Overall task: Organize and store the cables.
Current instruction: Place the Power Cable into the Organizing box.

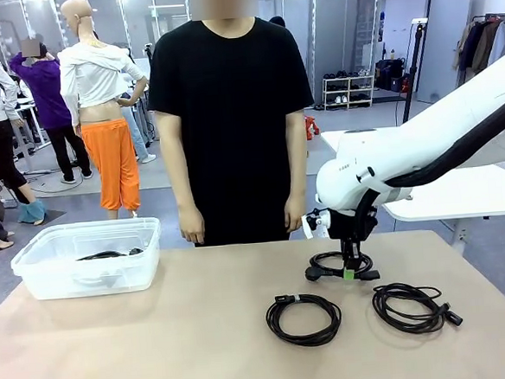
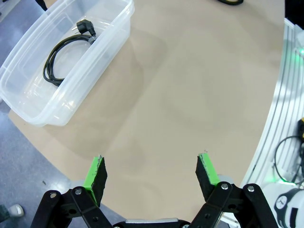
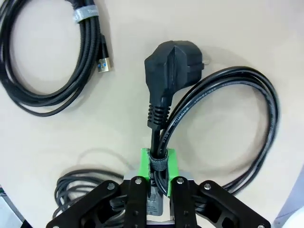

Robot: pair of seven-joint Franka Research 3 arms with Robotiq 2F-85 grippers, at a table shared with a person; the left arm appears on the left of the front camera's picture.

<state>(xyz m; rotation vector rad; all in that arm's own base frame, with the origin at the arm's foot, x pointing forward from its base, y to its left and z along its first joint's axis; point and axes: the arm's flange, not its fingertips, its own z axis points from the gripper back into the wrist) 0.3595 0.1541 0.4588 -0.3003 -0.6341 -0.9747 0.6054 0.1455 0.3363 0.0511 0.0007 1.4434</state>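
Since the right pincer [image 3: 158, 164] is clenched on the strapped neck of the coiled black rubber power cord [image 3: 173, 71], plug just ahead of it, lift straight up (its loops could snag the other black cable coils [image 3: 90, 47] beside it) before travelling; the left pincer [image 2: 154, 173] gapes released.

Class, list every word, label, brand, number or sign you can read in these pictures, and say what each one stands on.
No text reads clearly enough to quote.
Small dark lettering on the right arm: too small to read.
White tag under that arm: print too small to read.
Pale print along the power cable: blurred.
Lettering on the grey band around the USB cable: blurred.
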